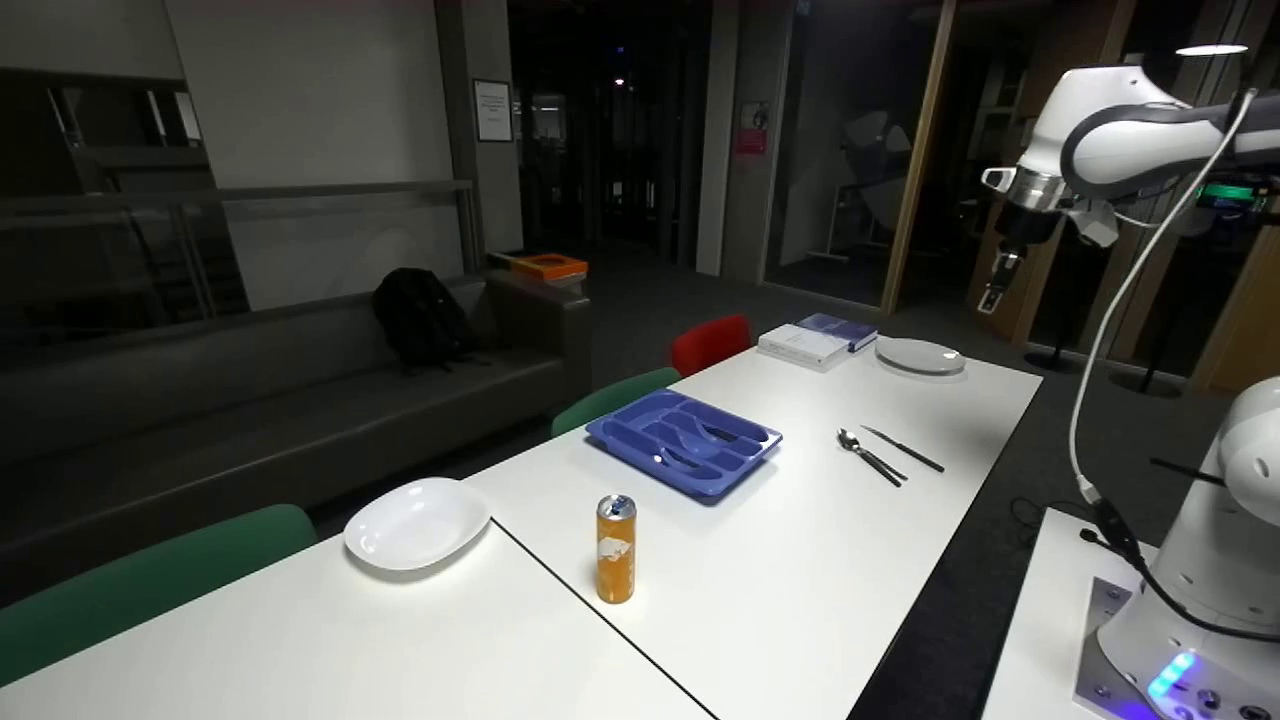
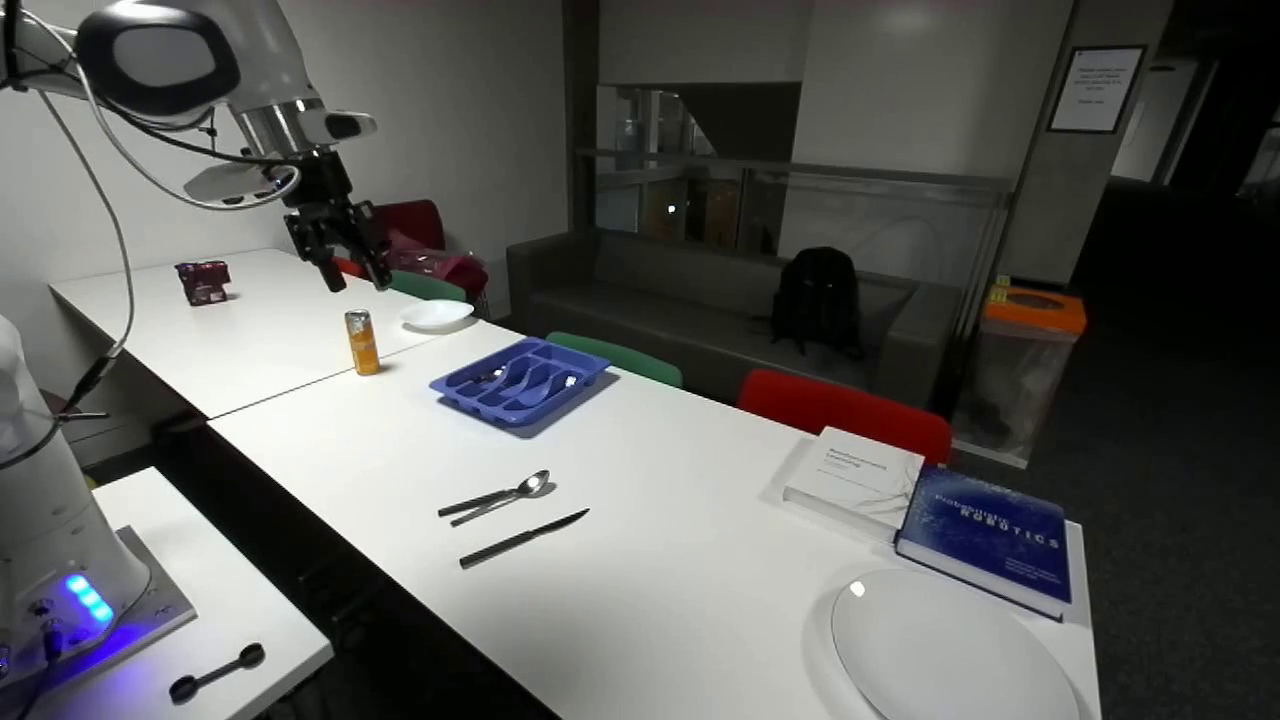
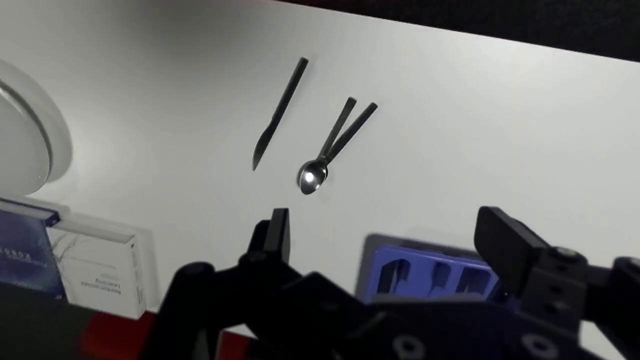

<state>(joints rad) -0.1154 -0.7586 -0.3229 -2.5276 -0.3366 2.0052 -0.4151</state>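
Observation:
My gripper (image 3: 384, 215) hangs high above the white table, its fingers (image 3: 278, 235) wide apart with nothing between them; it also shows in both exterior views as gripper (image 1: 990, 298) and gripper (image 2: 358, 284). Below it in the wrist view lie a spoon (image 3: 313, 176) and a second dark-handled piece (image 3: 336, 127), crossing near the spoon's bowl. A knife (image 3: 280, 110) lies beside them, not touching. The blue cutlery tray (image 3: 425, 255) is partly hidden behind the gripper in that view. Seen from outside, the tray (image 2: 515, 385) has some cutlery in its compartments.
An orange can (image 1: 616, 560) stands upright near the table seam. Past the seam is a white bowl (image 1: 418, 525). At the far end lie a white book (image 2: 855, 475), a blue book (image 2: 985, 535) and a grey-white plate (image 2: 950, 650). Chairs line the sofa side.

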